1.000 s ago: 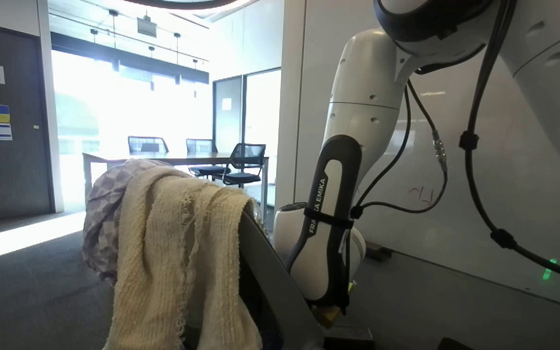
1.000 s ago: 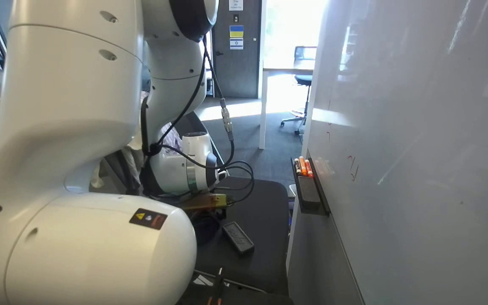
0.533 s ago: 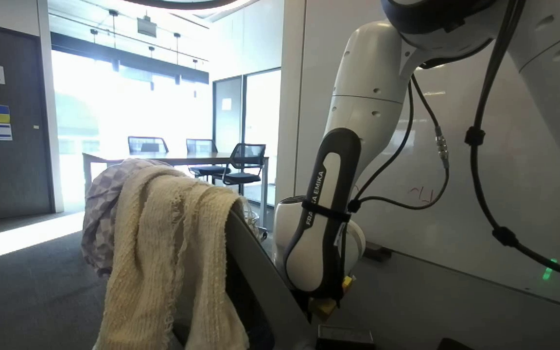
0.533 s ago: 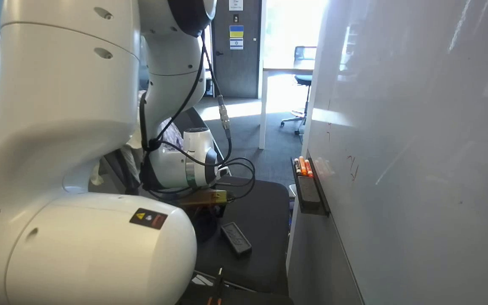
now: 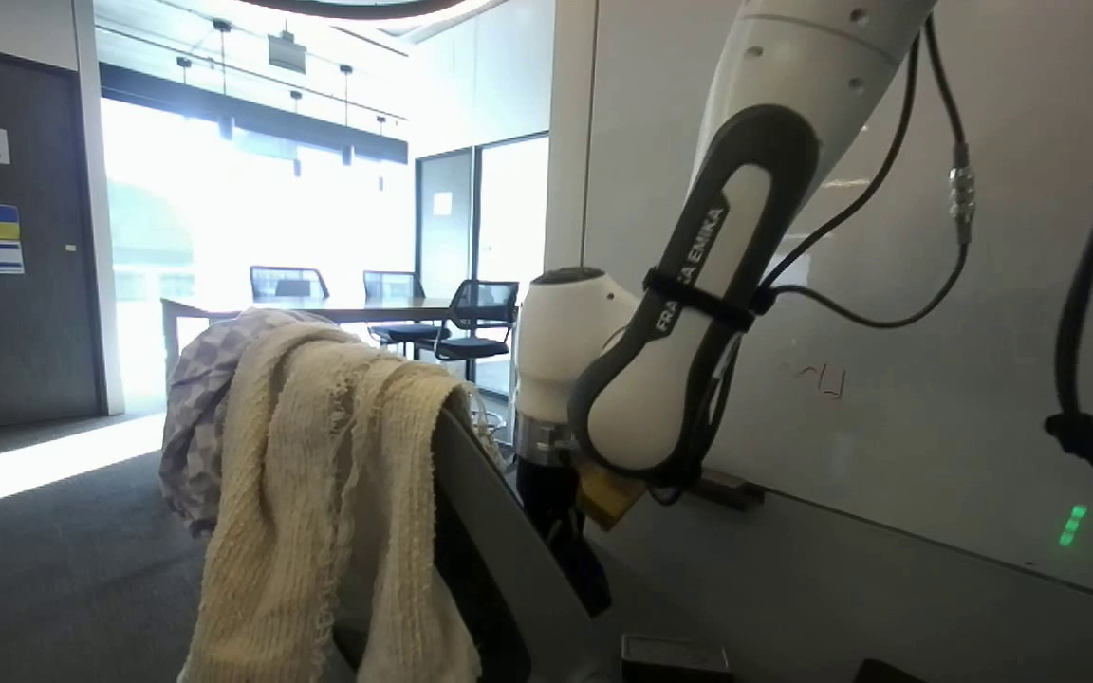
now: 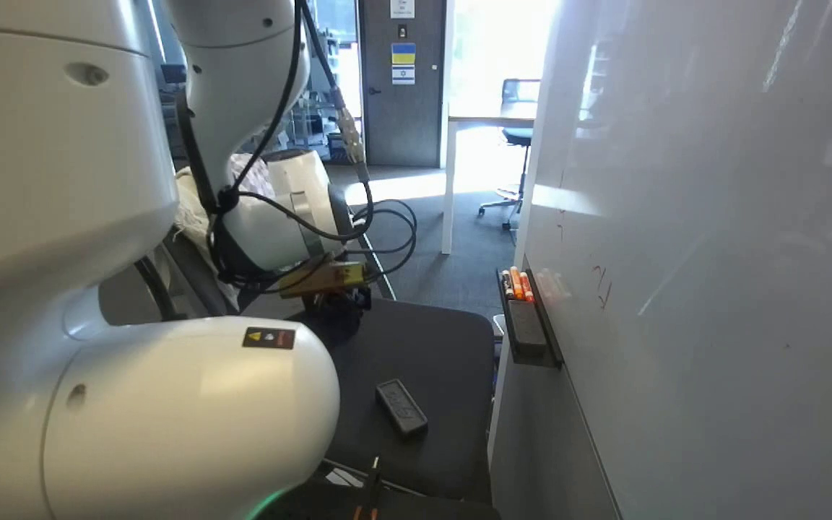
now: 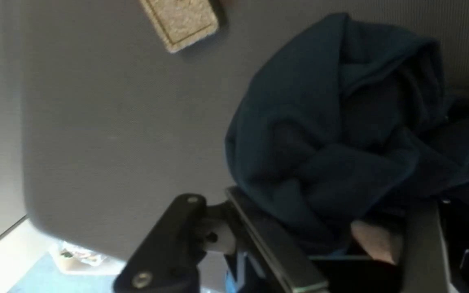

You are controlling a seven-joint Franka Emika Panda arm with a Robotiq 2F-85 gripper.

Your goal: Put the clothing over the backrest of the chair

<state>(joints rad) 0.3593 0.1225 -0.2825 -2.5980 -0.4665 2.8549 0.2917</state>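
Note:
The grey chair's backrest [image 5: 518, 569] leans in an exterior view. Over its top hang cream fleecy clothing [image 5: 319, 512] and, beside it, a pale patterned garment [image 5: 195, 417]. My gripper [image 7: 340, 228] points downward beside the backrest and is shut on the dark navy clothing [image 7: 312, 122], which is bunched between the fingers in the wrist view. Low between the fingers shows a small pinkish patch I cannot identify. A dark bundle [image 6: 336, 321] hangs under the wrist in an exterior view. The arm hides much of the chair there.
Below the gripper is a flat dark surface [image 6: 445, 354] with rounded corners, bearing a block-shaped eraser [image 6: 401, 408]. A whiteboard [image 6: 690, 253] with a marker tray [image 6: 528, 328] runs close alongside. Farther back stand a table [image 5: 357, 305] and smaller black chairs [image 5: 475, 323].
The arm has risen and the wrist now points more steeply down. Its jaws have closed, and the dark bundle has come up with it. The cream garment and backrest have shifted slightly.

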